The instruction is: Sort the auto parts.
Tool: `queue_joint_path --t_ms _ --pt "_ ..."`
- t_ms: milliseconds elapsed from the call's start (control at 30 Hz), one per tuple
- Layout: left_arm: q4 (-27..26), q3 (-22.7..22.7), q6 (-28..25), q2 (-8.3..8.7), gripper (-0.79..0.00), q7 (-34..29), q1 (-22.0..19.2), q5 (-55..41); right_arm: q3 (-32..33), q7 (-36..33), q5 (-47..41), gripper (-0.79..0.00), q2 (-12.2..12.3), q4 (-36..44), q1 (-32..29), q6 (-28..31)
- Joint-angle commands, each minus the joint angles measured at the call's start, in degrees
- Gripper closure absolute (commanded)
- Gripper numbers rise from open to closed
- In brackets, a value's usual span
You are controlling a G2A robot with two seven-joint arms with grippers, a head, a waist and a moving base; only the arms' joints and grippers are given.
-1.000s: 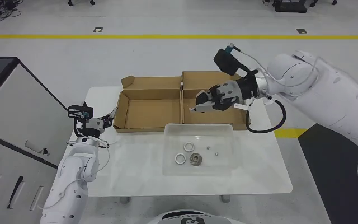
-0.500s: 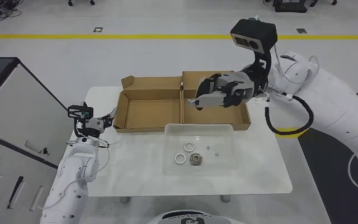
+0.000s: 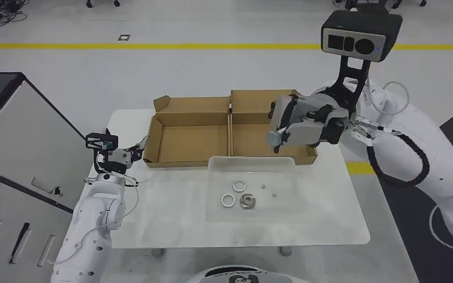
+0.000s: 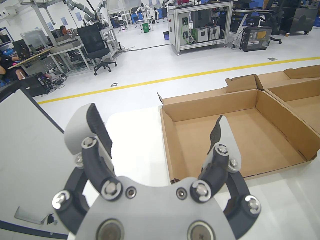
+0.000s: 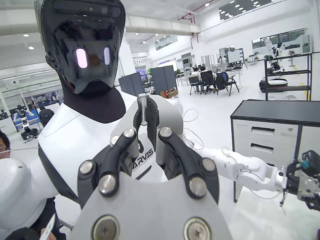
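My right gripper point(image 5: 146, 102) is shut on a threaded metal bolt point(image 5: 143, 111), with its fingers pointing up and back at the robot. In the top view it point(image 3: 277, 134) hangs over the right cardboard box point(image 3: 249, 106). A clear plastic tray point(image 3: 214, 170) at the table's front holds two white rings point(image 3: 240, 185), a metal bushing point(image 3: 248, 202) and two small parts point(image 3: 273, 189). My left gripper point(image 4: 157, 126) stands open and holds nothing, by the left cardboard box point(image 4: 237, 131) at the table's left edge point(image 3: 134, 151).
The two open cardboard boxes point(image 3: 190, 134) sit side by side behind the tray. A grey cabinet point(image 3: 28, 134) stands left of the table. Bare white tabletop point(image 3: 325, 205) lies right of the tray and in front of it.
The right wrist has swung round and risen, drifting right over the right box with its fingers turning upward. The left arm has kept still.
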State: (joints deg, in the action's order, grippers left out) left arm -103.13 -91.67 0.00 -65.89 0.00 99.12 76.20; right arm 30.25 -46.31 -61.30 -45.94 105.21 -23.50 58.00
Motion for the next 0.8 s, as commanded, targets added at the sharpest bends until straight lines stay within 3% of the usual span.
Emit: queue_joint_path --t_ms 0,133,333,767 --pt "0.0 0.0 0.0 0.00 -0.785 0.0 0.0 0.0 0.0 0.0 0.0 0.000 0.0 0.0 0.0 0.0" --pt "0.0 0.0 0.0 0.00 -0.785 0.0 0.0 0.0 0.1 0.6 -0.1 0.000 0.0 0.3 -0.5 -0.4" --pt "0.0 0.0 0.0 0.00 -0.785 0.0 0.0 0.0 2.8 0.0 -4.0 0.000 -0.7 4.4 -6.5 0.0" --pt "0.0 0.0 0.0 0.00 -0.785 0.0 0.0 0.0 10.1 -0.5 -9.5 0.000 -4.6 12.1 -16.2 -0.5"
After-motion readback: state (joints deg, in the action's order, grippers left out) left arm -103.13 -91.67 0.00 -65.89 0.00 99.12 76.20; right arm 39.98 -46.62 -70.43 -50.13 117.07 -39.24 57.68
